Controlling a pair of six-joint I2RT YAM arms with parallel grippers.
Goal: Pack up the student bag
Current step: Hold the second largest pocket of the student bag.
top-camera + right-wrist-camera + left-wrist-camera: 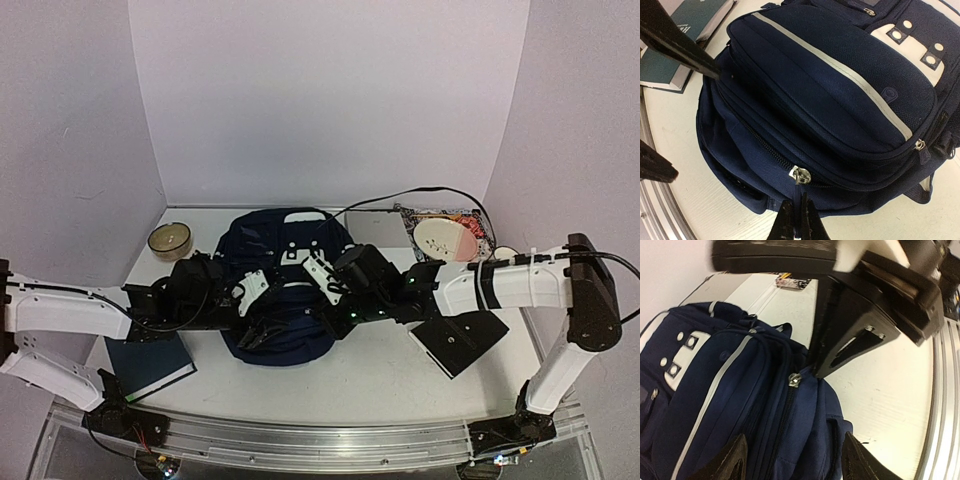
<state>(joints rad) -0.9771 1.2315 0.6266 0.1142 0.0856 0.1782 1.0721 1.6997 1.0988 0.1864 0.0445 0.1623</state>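
Observation:
The navy student bag (285, 285) lies flat mid-table, with a white stripe and white patches on top. My right gripper (796, 220) is shut on the dark pull tab of the main zipper, just below the silver slider (801, 175) at the bag's near edge. In the top view the right gripper (335, 318) is at the bag's near right side. My left gripper (794, 440) is open, its fingers (730, 460) straddling the bag's edge fabric below the same slider (794, 379). In the top view the left gripper (262, 330) sits at the bag's near left.
A dark teal hardcover book (150, 365) lies near left, also seen in the right wrist view (685, 30). A round bowl (170, 238) stands far left. A black flat panel (460, 342) lies right of the bag. A patterned pouch with a pink-white disc (447, 238) is far right.

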